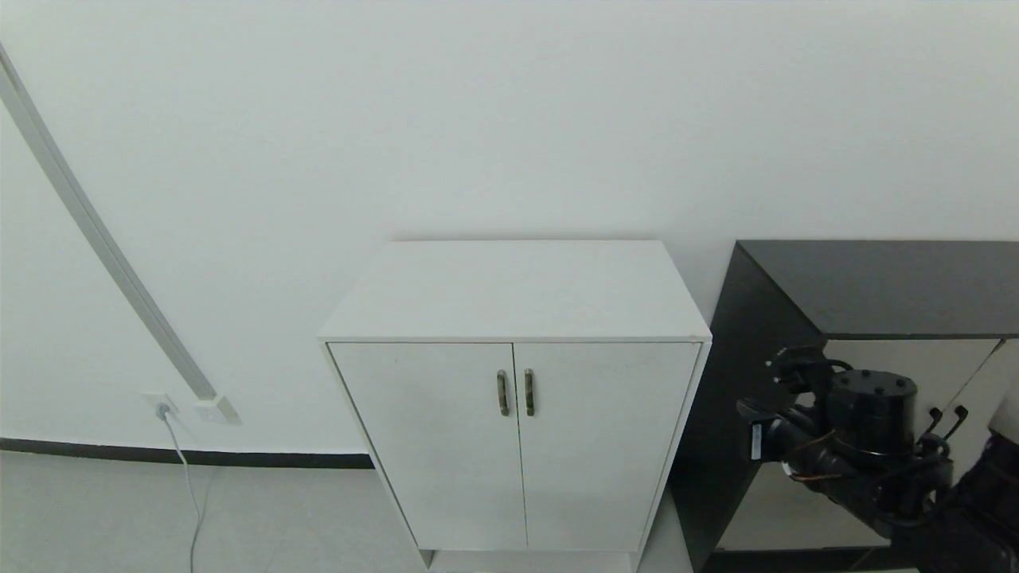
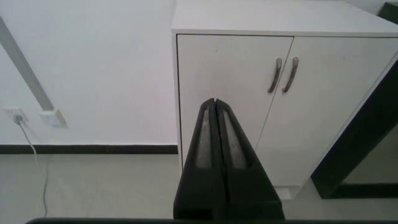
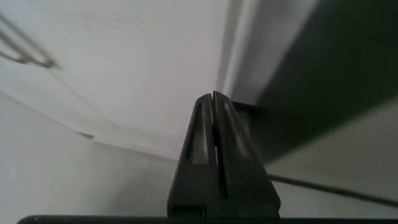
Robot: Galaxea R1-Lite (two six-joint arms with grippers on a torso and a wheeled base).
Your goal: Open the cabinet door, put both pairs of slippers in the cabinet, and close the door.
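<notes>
The white cabinet (image 1: 517,398) stands against the wall with both doors shut. Its two dark handles (image 1: 502,392) (image 1: 529,391) meet at the middle seam. In the left wrist view my left gripper (image 2: 215,102) is shut with nothing in it. It hangs some way in front of the cabinet's (image 2: 323,81) left door, and the handles (image 2: 274,75) lie off to one side. My right arm (image 1: 868,438) hangs low to the right of the cabinet. My right gripper (image 3: 214,96) is shut and empty. It points at the gap between the white cabinet (image 3: 124,74) and the black furniture (image 3: 329,68).
A black unit (image 1: 876,286) with a glossy front stands close against the cabinet's right side. A wall socket with a hanging cable (image 1: 163,410) and a slanted cable duct (image 1: 95,231) are at the left. Open grey floor (image 1: 119,517) lies left of the cabinet.
</notes>
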